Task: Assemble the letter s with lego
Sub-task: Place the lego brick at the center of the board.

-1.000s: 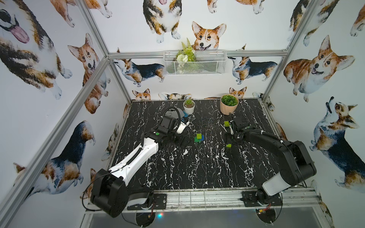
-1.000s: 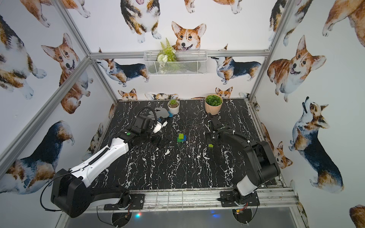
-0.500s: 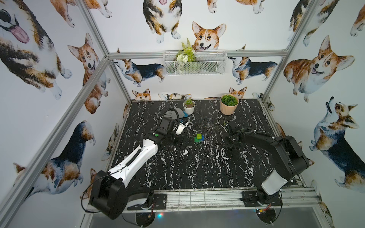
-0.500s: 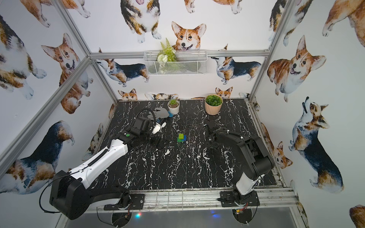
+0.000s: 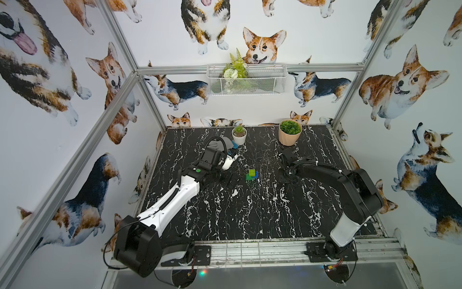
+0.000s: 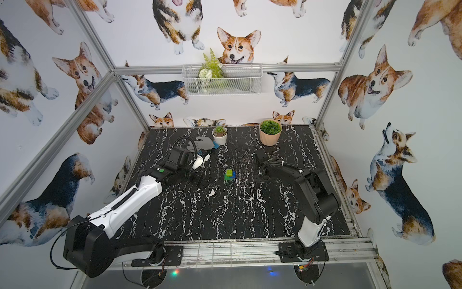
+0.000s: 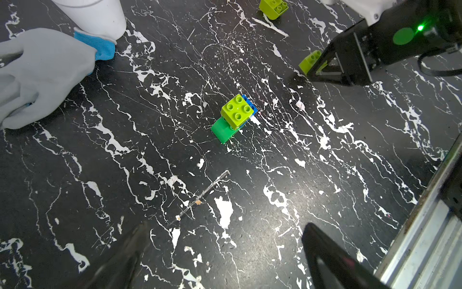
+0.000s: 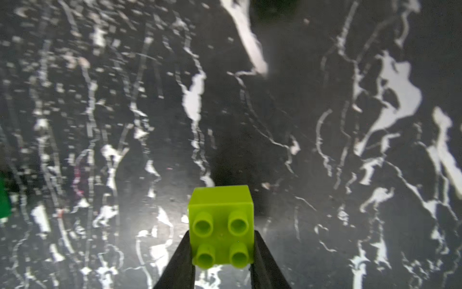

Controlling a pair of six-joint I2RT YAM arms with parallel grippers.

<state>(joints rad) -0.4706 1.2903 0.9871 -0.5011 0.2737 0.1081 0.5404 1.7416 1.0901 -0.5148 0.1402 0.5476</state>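
While right fingers (image 8: 180, 262) clench a lime-green brick (image 8: 221, 226) hidden in both top views, left fingers (image 7: 332, 260) gape.

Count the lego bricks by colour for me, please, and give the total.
Lime-green bricks: 3, one in the right end effector
Dark green brick: 1
Blue brick: 1
Total: 5

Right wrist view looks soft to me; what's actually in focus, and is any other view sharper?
Right wrist view: the lime-green studded plastic brick in the right end effector is sharp, the black marbled tabletop behind blurred. Left wrist view: crisp apart from the blurred left fingers, including the green-and-blue brick cluster.
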